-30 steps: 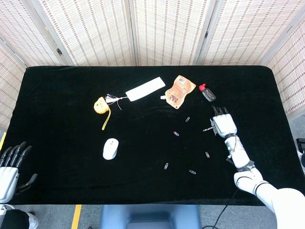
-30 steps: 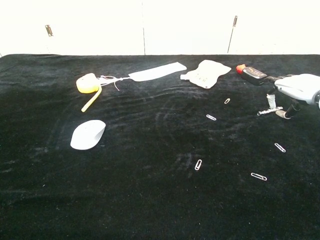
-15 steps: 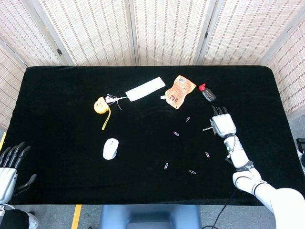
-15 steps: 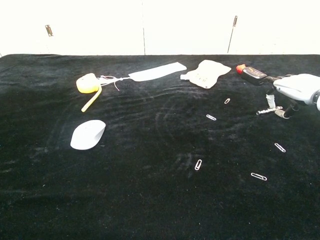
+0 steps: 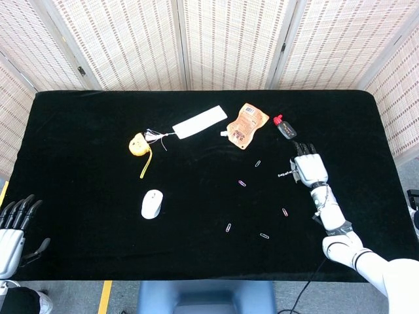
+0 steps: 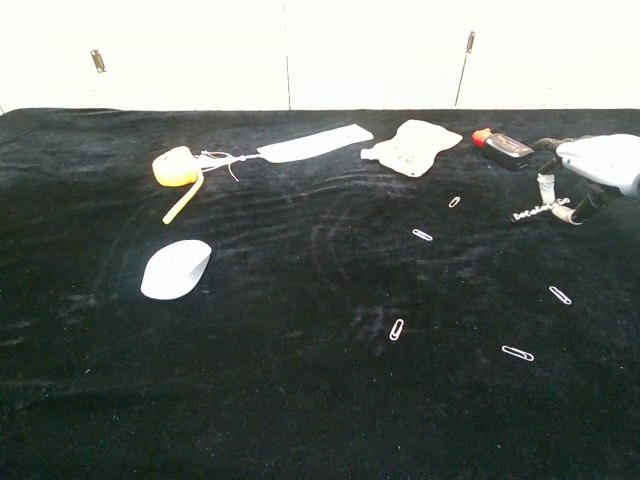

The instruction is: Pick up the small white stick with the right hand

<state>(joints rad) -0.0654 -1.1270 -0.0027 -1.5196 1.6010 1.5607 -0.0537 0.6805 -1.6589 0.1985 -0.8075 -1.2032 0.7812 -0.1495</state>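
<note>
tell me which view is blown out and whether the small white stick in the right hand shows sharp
Chest view: the wall behind the table is overexposed to near-white, with no texture left. The small white stick is thin but readable against the black cloth, at the right hand. Head view: even light, the screen's weave is crisp, and the stick is only a tiny pale sliver.

Table cover (image 5: 98,196): black cloth, lightly creased in the chest view.
Backdrop (image 5: 229,39): folding lattice screens behind the table.
Computer mouse (image 5: 152,203): white, front left area.
Yellow tape measure (image 5: 137,144): yellow strap trailing toward the front.
White flat strip (image 5: 199,122): lying at an angle, near the tape measure, thin threads between them.
Orange pouch (image 5: 247,125): lying flat, white spout at its lower left.
Black bottle (image 5: 285,128): red cap, on its side, right of the pouch.
Paper clips (image 5: 243,184): several, scattered apart across the front right.
</note>
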